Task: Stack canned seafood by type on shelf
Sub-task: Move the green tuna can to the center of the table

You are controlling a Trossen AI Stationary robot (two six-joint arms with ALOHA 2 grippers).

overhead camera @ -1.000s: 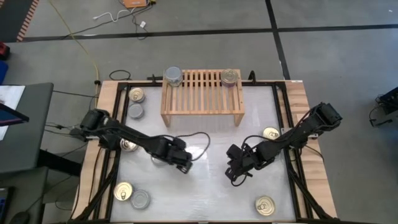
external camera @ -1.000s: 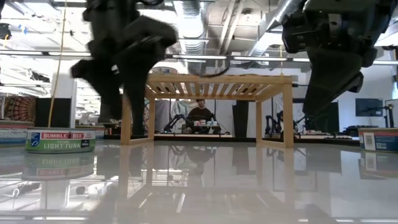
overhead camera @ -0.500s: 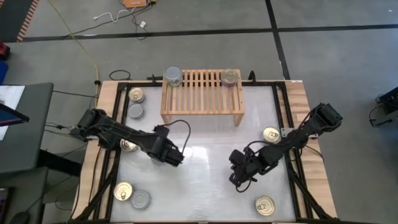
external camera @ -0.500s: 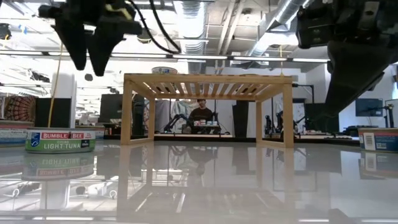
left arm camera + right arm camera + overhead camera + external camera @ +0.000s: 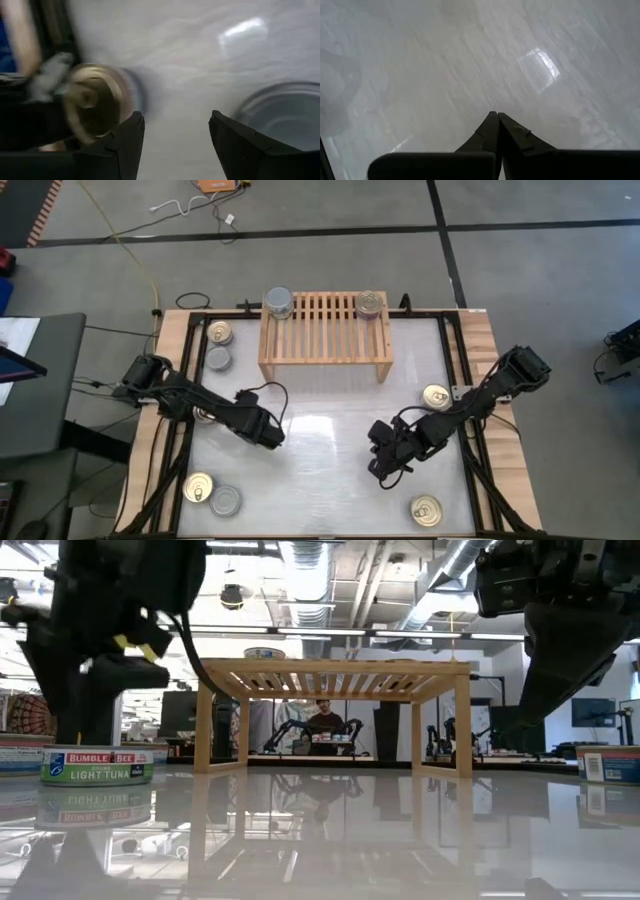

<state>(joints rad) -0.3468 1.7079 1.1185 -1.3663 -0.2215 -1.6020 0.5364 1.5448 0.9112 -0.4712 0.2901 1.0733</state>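
- Two tins sit on the shelf (image 5: 325,330) so far: a silver-topped tin (image 5: 279,302) at its left back corner and a gold-lidded tin (image 5: 369,304) at its right back corner, well apart.
- Plenty left, by my reckoning: loose on the desk (image 5: 330,470) are a gold tin (image 5: 219,333) and silver tin (image 5: 219,359) by the left edge, a gold-and-silver pair (image 5: 211,494) near the front left, one gold tin (image 5: 435,395) at the right and another (image 5: 426,510) front right.
- Left end effector (image 5: 270,435) hangs over the left half of the desk, fingers parted with nothing between them; its wrist camera shows a gold lid (image 5: 92,107) and a silver top (image 5: 280,115) ahead, both blurred.
- Right end effector (image 5: 383,465) waits over the bare desk right of centre, fingers pressed together, empty.
- Hard to read: a tin (image 5: 205,413) half hidden under the left arm, and from table height only a Bumble Bee tuna tin (image 5: 97,765) shows clearly.
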